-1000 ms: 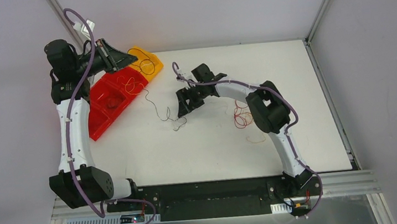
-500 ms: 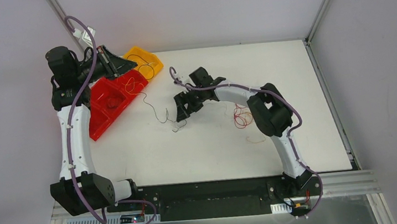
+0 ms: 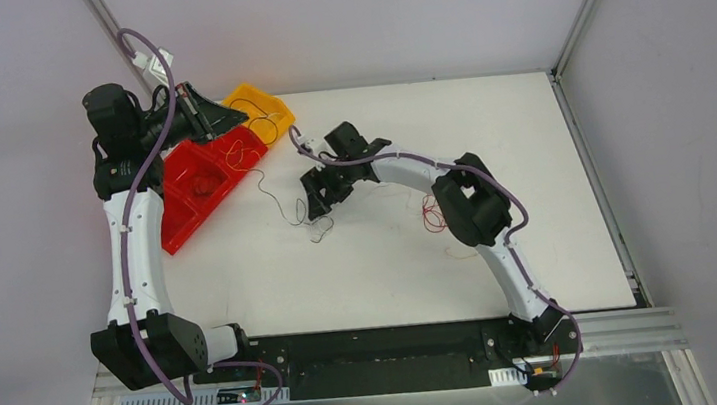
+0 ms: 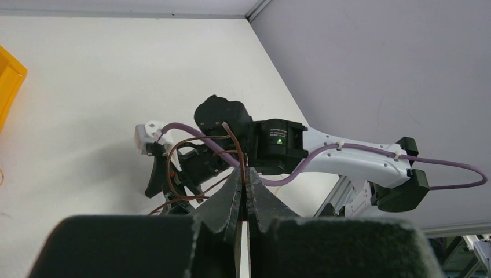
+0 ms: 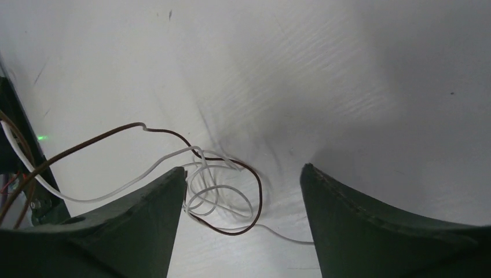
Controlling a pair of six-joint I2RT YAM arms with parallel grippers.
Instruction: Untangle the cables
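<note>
At far left, by the red bin [image 3: 177,232], the left gripper [image 4: 246,174] is clamped tight on a thin brown cable [image 4: 236,143]. At centre, the right gripper [image 5: 243,174] hangs spread wide, holding nothing, over a white-and-brown cable tangle [image 5: 223,194]. Further right lie loose red cables [image 3: 433,213].
</note>
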